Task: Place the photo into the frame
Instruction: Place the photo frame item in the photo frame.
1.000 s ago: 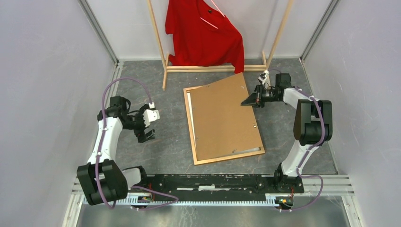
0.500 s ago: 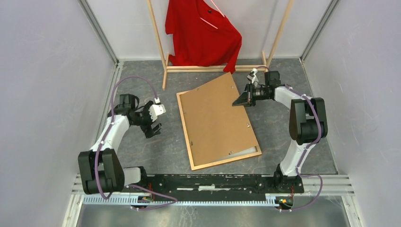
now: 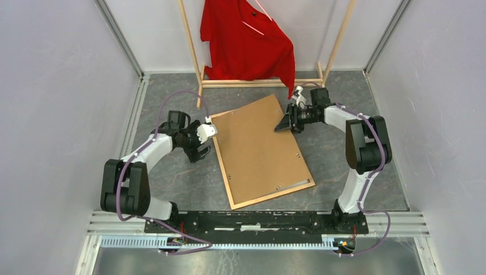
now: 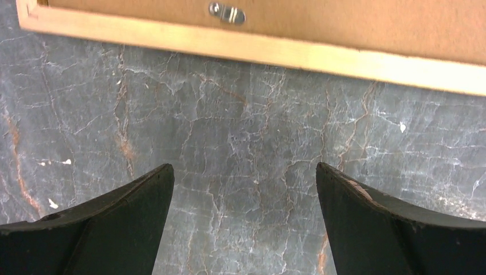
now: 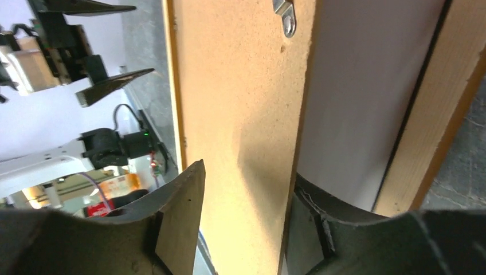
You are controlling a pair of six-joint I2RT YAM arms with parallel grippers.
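The orange-brown wooden frame (image 3: 221,167) lies face down and skewed on the grey table, with a brown backing board (image 3: 258,146) over it. A white sheet, seemingly the photo's back (image 5: 361,97), shows under the board's lifted edge. It also shows as a white strip (image 3: 295,184) near the frame's lower rail. My right gripper (image 3: 284,124) is at the board's upper right edge. In the right wrist view its jaws (image 5: 249,172) stand apart with that edge between them. My left gripper (image 3: 200,151) is open just left of the frame's rail (image 4: 258,52), with bare table between its fingers (image 4: 143,217).
A pale wooden clothes rack (image 3: 258,83) with a red shirt (image 3: 246,40) stands at the back, close to the frame's top corner. Grey walls close in both sides. A metal turn clip (image 4: 227,12) sits on the board near the left rail.
The frame and board have slid left and turned anticlockwise. The right gripper moved with them and its jaws have parted. The left arm has swung right up to the frame's left rail.
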